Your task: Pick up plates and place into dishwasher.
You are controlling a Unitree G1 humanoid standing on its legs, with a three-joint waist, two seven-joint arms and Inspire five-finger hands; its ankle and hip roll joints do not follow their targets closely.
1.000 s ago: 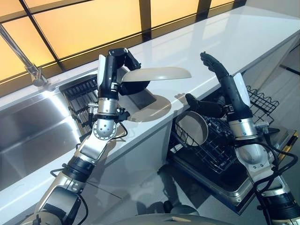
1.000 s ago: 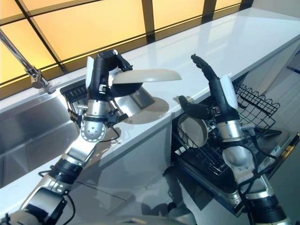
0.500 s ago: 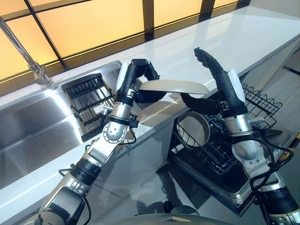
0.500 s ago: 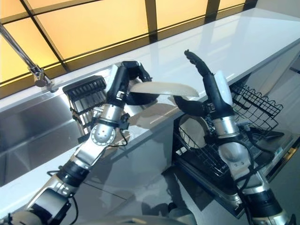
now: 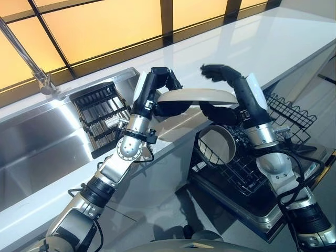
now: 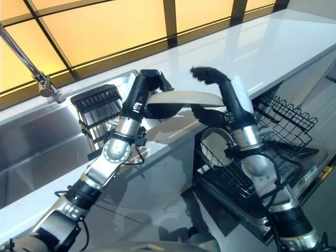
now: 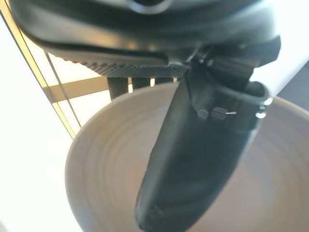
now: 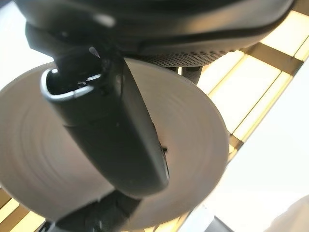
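1. A pale plate (image 5: 195, 96) is held level in the air above the front edge of the white counter (image 5: 262, 47), between the two arms; it touches nothing but the hands.
2. The left robot hand (image 5: 161, 79) grasps the plate at its left rim; its fingers curl over the edge from above, and in the left wrist view its thumb (image 7: 193, 159) lies pressed across the plate's face.
3. The right robot hand (image 5: 220, 73) is at the plate's right rim; its fingers are still open above the plate while its thumb (image 8: 111, 125) is below the rim, so it does not pinch the plate yet.
4. Below and to the right stands the open dishwasher, its wire rack (image 5: 247, 157) pulled out; a second plate (image 5: 216, 144) stands upright on edge in the rack, just below the held plate and apart from it.
5. To the left, a steel sink (image 5: 31, 152) is set into the counter; a dark slotted drying rack (image 5: 100, 113) lies at its right end, and a faucet (image 5: 37, 73) rises behind it.
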